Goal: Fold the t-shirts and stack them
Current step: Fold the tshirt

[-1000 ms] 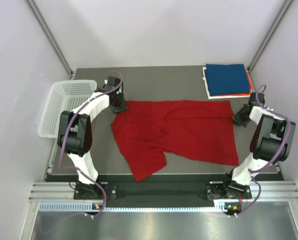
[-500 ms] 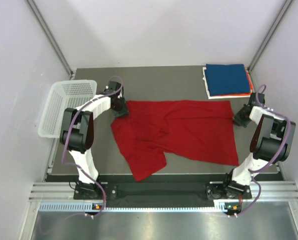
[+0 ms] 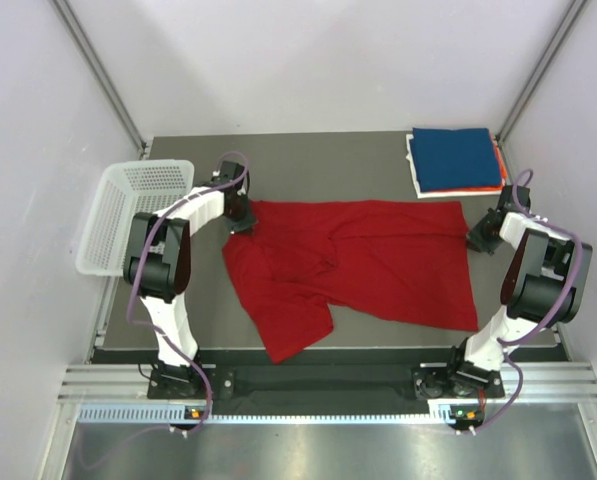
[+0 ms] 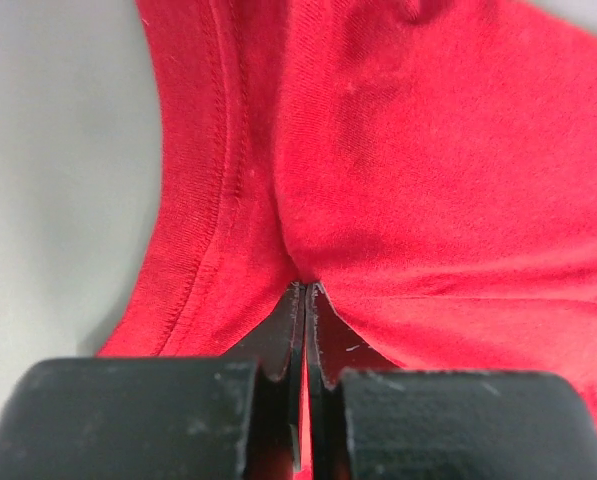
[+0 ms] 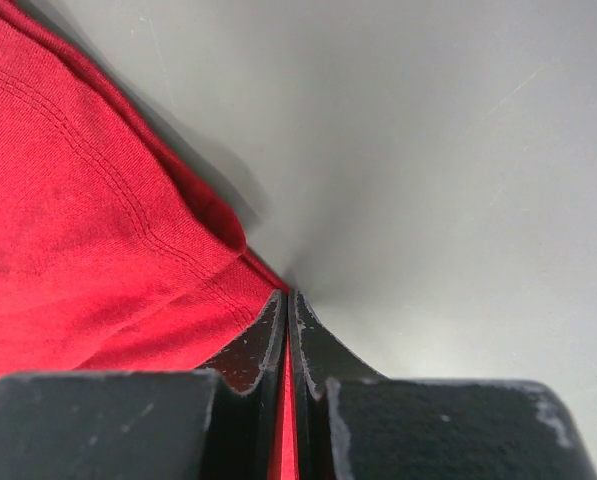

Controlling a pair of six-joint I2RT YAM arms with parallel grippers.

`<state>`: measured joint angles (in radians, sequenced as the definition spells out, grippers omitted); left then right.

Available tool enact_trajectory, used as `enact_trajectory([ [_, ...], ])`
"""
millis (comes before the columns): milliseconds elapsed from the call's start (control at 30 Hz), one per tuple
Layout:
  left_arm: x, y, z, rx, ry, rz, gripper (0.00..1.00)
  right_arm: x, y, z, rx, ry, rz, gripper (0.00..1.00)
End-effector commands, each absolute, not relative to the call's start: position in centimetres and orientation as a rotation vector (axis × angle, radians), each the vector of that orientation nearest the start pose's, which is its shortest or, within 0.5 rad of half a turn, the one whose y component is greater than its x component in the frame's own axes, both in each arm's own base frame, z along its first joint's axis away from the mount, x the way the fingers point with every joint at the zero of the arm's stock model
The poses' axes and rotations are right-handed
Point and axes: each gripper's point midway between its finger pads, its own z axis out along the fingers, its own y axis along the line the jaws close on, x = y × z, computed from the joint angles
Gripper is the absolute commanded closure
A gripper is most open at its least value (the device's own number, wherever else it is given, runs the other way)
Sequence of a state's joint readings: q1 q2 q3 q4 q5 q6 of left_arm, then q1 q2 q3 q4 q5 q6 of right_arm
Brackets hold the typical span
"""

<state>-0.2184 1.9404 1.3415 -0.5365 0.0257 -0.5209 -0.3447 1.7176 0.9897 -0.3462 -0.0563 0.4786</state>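
top external view: the red t-shirt (image 3: 358, 265) is laid open and partly rumpled across the middle of the dark surface (image 3: 318, 160), with one portion drawn toward the near edge. the left arm (image 3: 193, 210) is extended to the shirt's far left corner, and the right arm (image 3: 523, 235) to its far right corner. a folded stack is located at the far right corner of the surface: the dark blue t-shirt (image 3: 460, 158) is on top, with an orange t-shirt (image 3: 499, 160) and a white t-shirt (image 3: 414, 172) visible only as edges beneath it. a white mesh basket (image 3: 128, 215) is positioned at the left edge of the surface, overhanging it.

left wrist view: the left fingers (image 4: 278, 345) are clenched on a pinched ridge of red cloth beside a stitched hem.

right wrist view: the right fingers (image 5: 253, 350) are clenched on the hemmed corner of the red t-shirt; red cloth is visible in the slit between them. bare surface is seen to the right.
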Motion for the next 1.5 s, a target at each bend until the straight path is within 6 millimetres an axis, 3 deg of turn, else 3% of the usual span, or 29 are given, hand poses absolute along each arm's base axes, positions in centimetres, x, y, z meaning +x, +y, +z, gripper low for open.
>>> enact_trajectory([
  [0, 42.5, -10.5, 4.0, -0.397, 2.662, -0.17, 1.0, 33.5, -11.3, 1.2, 1.09, 2.473, -0.01, 1.0],
  [233, 42.8, -10.0, 4.2, -0.41, 2.665, -0.118, 1.0, 33.3, -11.8, 1.5, 1.094, 2.46, -0.049, 1.0],
  [567, 42.3, -9.0, 3.1, -0.42, 2.702, -0.036, 1.0, 33.1, -11.9, 1.2, 1.098, 2.465, -0.06, 1.0],
  [867, 43.2, -8.6, 3.8, -0.426, 2.689, -0.024, 1.0, 33.6, -12.0, 1.8, 1.093, 2.442, -0.055, 1.0],
  [933, 43.4, -9.2, 4.0, -0.411, 2.692, -0.071, 0.93, 34.0, -11.7, 1.9, 1.078, 2.435, -0.024, 1.0],
  [1000, 43.3, -10.0, 4.3, -0.394, 2.697, -0.131, 0.77, 34.2, -11.1, 1.7, 1.062, 2.454, 0.024, 1.0],
  [1033, 43.3, -10.2, 5.0, -0.388, 2.686, -0.151, 0.74, 34.5, -10.5, 1.7, 1.052, 2.462, 0.076, 1.0],
  [1133, 43.7, -10.0, 6.5, -0.382, 2.665, -0.143, 0.61, 34.5, -9.9, 2.0, 1.056, 2.476, 0.108, 0.91],
  [1333, 46.3, -11.2, 9.6, -0.304, 2.558, -0.238, 0.56, 35.0, -9.4, 5.0, 1.056, 2.418, 0.15, 0.75],
  [1467, 48.0, -12.7, 9.6, -0.257, 2.509, -0.332, 0.56, 36.2, -8.4, 6.9, 1.031, 2.377, 0.202, 0.75],
])
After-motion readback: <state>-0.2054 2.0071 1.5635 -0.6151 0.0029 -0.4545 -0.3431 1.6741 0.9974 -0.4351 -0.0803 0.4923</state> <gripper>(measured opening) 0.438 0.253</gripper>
